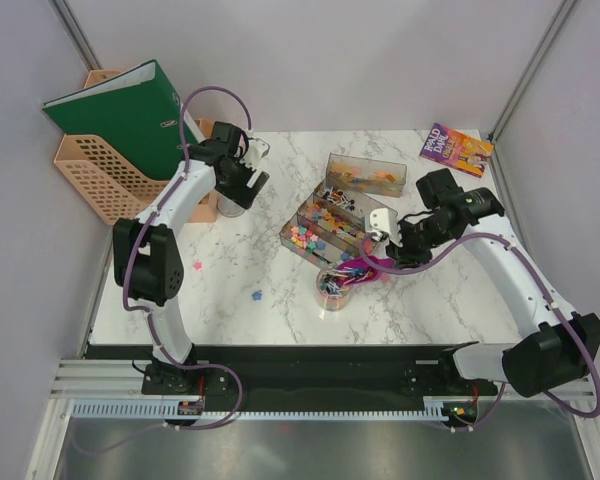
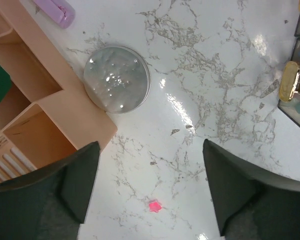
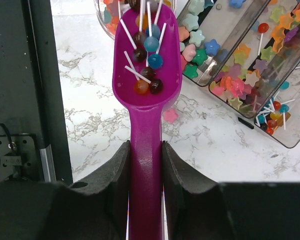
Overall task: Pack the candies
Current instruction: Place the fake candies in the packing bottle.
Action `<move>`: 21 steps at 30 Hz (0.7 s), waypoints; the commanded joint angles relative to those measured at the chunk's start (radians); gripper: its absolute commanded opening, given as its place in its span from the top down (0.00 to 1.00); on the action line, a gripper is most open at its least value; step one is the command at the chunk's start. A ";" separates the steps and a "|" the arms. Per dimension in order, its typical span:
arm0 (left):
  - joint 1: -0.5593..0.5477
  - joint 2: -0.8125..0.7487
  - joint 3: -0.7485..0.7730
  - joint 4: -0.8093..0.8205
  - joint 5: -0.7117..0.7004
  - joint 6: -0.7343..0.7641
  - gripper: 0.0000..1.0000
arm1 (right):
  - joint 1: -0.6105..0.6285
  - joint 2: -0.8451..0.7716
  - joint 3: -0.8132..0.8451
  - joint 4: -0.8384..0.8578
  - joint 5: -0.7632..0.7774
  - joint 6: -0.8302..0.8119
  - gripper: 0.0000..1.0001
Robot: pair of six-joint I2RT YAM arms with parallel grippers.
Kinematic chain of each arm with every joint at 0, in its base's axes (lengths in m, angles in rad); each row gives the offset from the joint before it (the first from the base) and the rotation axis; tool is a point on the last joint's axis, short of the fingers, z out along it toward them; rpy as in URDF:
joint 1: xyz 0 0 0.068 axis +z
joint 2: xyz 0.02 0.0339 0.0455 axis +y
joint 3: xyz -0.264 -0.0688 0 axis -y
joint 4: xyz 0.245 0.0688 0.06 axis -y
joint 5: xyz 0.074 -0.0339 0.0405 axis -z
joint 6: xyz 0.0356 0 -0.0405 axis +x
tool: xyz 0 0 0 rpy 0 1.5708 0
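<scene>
Right jaws pinch the purple scoop (image 3: 146, 100) handle with candies (image 3: 147, 60) loaded, tip at the jar (image 1: 330, 303) mouth, left jaws spread empty above the bench (image 1: 430, 300) by the clear lid (image 2: 117, 79); you're mid-task I'd say: tip this load, trays (image 1: 284, 239) hold plenty, lid not yet on.

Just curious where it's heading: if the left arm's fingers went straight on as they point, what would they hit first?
Most likely the bare marble table, close to a stray pink star candy. The clear round container lies off to the side. Depth is hard to judge.
</scene>
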 commanded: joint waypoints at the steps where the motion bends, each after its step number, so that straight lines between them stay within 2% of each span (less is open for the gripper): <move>1: 0.003 -0.048 0.056 0.032 0.040 -0.036 0.00 | 0.020 0.005 0.053 -0.040 0.059 -0.023 1.00; 10: 0.001 -0.053 0.080 0.034 0.072 -0.082 0.00 | 0.091 0.037 0.119 -0.094 0.174 -0.022 1.00; 21: 0.003 -0.033 0.123 0.041 0.001 -0.107 0.00 | 0.174 0.077 0.215 -0.140 0.271 0.046 1.00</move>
